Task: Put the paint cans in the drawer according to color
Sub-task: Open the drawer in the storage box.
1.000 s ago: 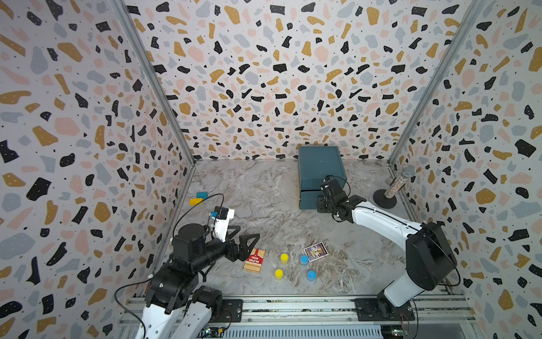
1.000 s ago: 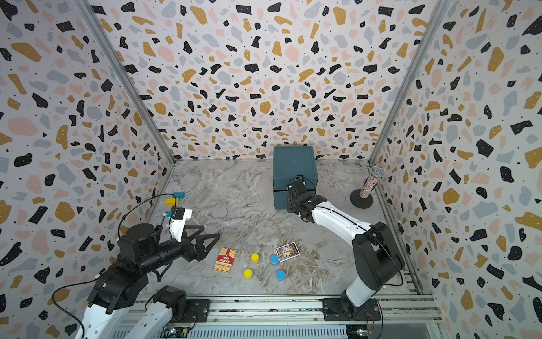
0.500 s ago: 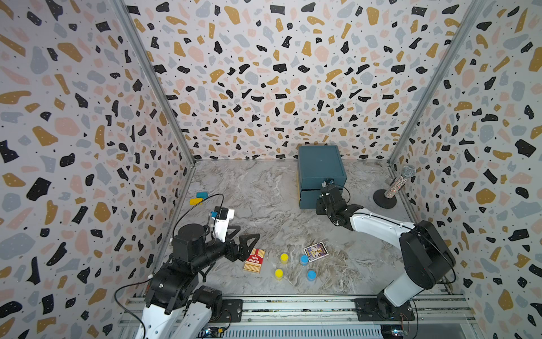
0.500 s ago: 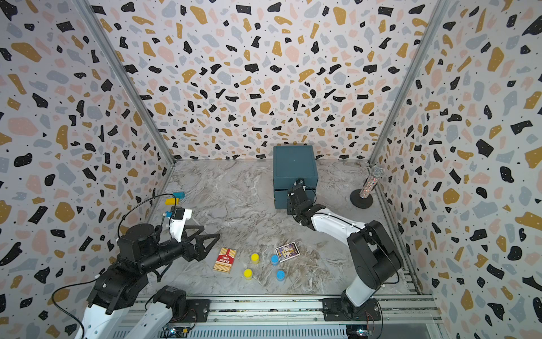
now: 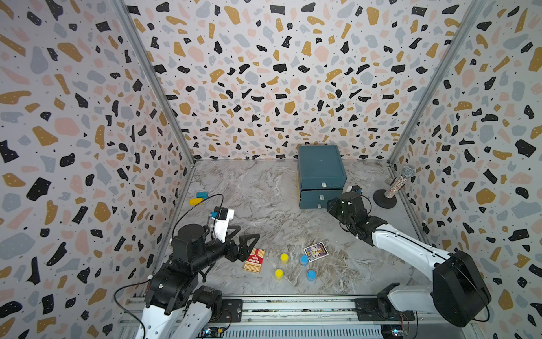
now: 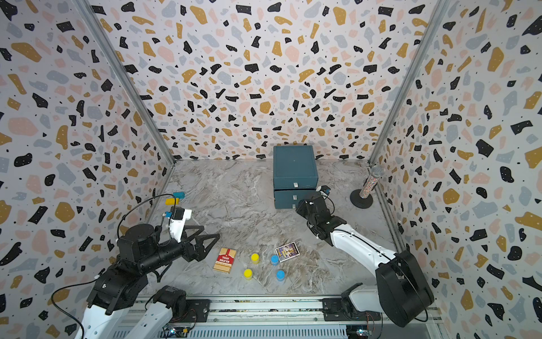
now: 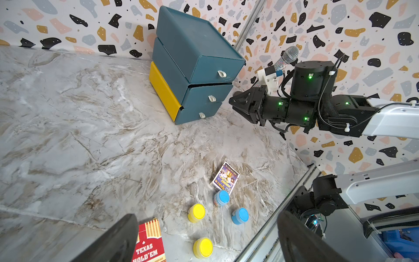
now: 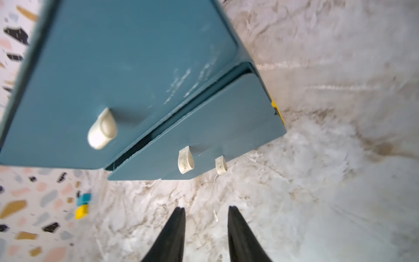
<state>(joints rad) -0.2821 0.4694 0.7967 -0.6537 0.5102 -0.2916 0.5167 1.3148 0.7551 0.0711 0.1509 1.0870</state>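
Drawer [image 5: 321, 164]: stands at the back of the table [image 5: 258, 187], near the rear wall. It has three stacked teal fronts, each with a pale tab [image 8: 186, 160].
Middle front: sits slightly forward of the top one, with a dark gap between them in the right wrist view.
Right gripper [image 8: 205, 208]: low, just in front of the lower fronts, pointing at the tabs without touching them. Its jaws are partly apart with nothing between them.
Left gripper [image 5: 247, 232]: hangs above the table near the red card box [image 5: 254, 260], jaws spread wide and empty.
Yellow cans [image 5: 284, 257] [image 5: 279, 273]: upright on the table, beside the red card box.
Blue cans [image 5: 304, 259] [image 5: 311, 275]: upright, just past the yellow ones. One touches or nearly touches the purple card box [image 5: 316, 251].
Mic [image 5: 399, 182]: on its stand by the right wall.
Blocks [image 5: 198, 198]: yellow and blue, by the left wall.
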